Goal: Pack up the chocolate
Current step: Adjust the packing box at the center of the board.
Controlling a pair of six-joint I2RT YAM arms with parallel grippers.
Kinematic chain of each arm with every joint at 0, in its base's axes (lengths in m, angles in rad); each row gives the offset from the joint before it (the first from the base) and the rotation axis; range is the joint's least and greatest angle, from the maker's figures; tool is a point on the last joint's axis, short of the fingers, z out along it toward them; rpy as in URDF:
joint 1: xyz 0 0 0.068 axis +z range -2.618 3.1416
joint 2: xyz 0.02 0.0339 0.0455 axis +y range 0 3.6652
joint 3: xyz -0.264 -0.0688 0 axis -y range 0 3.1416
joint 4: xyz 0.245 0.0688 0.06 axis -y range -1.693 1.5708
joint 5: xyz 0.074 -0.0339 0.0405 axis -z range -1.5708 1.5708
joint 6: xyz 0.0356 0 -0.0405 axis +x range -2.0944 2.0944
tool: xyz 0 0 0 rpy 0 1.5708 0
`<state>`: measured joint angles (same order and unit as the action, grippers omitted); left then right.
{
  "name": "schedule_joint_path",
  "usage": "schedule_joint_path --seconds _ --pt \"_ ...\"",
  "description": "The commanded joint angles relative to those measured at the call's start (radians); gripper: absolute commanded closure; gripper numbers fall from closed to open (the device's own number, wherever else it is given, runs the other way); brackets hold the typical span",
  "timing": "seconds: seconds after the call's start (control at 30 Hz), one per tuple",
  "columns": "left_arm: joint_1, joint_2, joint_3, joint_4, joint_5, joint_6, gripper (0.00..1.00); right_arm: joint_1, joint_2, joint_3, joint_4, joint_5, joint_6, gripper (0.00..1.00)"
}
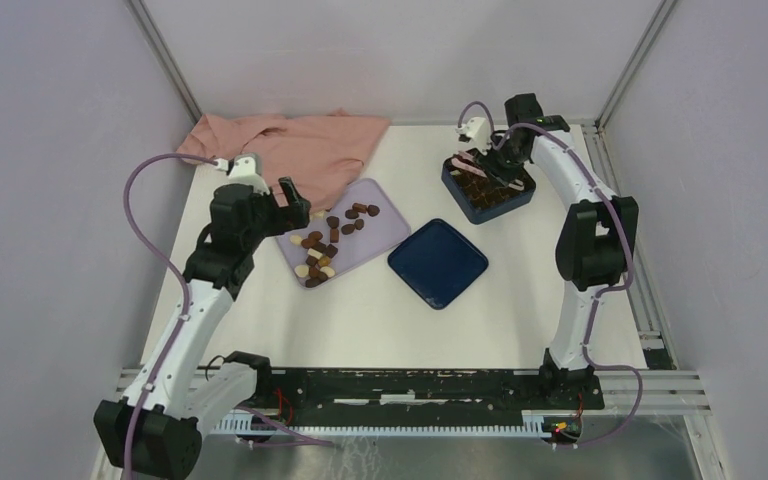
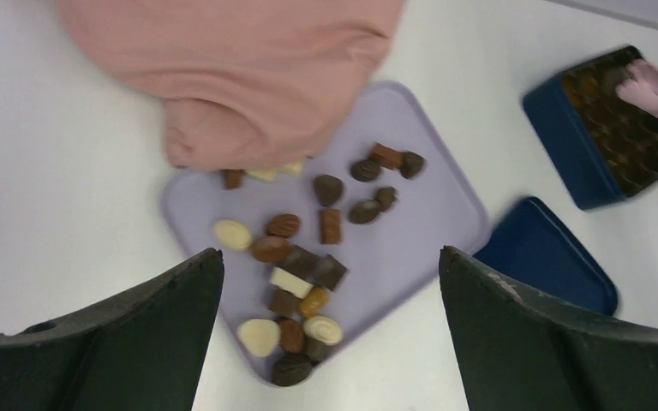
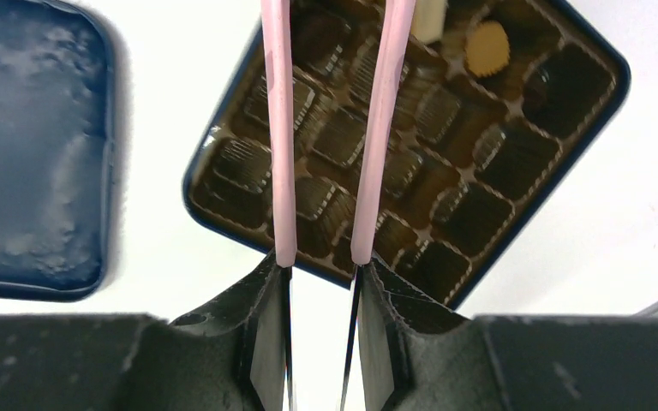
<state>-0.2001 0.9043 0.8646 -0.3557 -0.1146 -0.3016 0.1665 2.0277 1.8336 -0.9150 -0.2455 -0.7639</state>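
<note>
The chocolate (image 1: 320, 255) is several dark brown, light brown and cream pieces lying loose on a lilac tray (image 1: 385, 225). They fill the middle of the left wrist view (image 2: 296, 282). My left gripper (image 1: 295, 203) hovers open and empty above the tray's left side. My right gripper (image 1: 505, 150) is shut on pink tongs (image 3: 281, 128), whose two arms reach out over the dark blue box (image 1: 487, 190). The box's brown grid insert (image 3: 445, 145) holds a tan piece (image 3: 487, 47) and a cream piece (image 3: 428, 17) at its far side. The tong tips are over the box's left end.
The box's blue lid (image 1: 438, 262) lies flat between tray and box, and also shows in the right wrist view (image 3: 34, 154). A pink cloth (image 1: 290, 150) lies at the back left and overlaps the tray's far edge (image 2: 248, 77). Metal frame posts stand at the table's back corners.
</note>
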Motion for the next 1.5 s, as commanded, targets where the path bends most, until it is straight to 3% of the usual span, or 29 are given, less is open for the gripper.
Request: schedule_joint_path --seconds 0.0,0.07,0.2,0.3,0.33,0.47,0.63,0.9,1.47 --pt "-0.001 0.113 0.017 0.186 0.398 -0.255 0.01 -0.073 -0.056 -0.002 0.012 -0.063 0.0 0.84" --pt "-0.05 0.193 -0.005 0.335 0.49 -0.404 0.02 -0.103 -0.054 -0.006 0.009 -0.075 -0.003 0.84" --pt "-0.286 0.454 0.13 0.378 0.287 -0.467 0.03 -0.159 -0.053 -0.018 0.008 -0.094 -0.011 0.84" --pt "-0.373 0.688 0.309 0.365 0.22 -0.54 0.27 -0.209 -0.052 -0.022 0.007 -0.111 -0.012 0.84" --pt "-0.386 0.76 0.366 0.362 0.215 -0.571 0.3 -0.219 -0.052 -0.02 0.009 -0.114 -0.012 0.84" --pt "-0.443 1.008 0.589 0.251 0.086 -0.616 0.31 -0.243 -0.049 -0.02 0.009 -0.126 -0.012 0.84" --pt "-0.489 1.205 0.827 0.136 -0.054 -0.678 0.3 -0.265 -0.047 -0.019 0.007 -0.157 -0.015 0.84" --pt "-0.515 1.388 1.036 0.078 -0.109 -0.725 0.3 -0.28 -0.016 -0.023 0.004 -0.163 -0.026 0.84" --pt "-0.527 1.551 1.223 0.07 -0.103 -0.737 0.3 -0.282 0.038 -0.028 -0.008 -0.134 -0.031 0.84"
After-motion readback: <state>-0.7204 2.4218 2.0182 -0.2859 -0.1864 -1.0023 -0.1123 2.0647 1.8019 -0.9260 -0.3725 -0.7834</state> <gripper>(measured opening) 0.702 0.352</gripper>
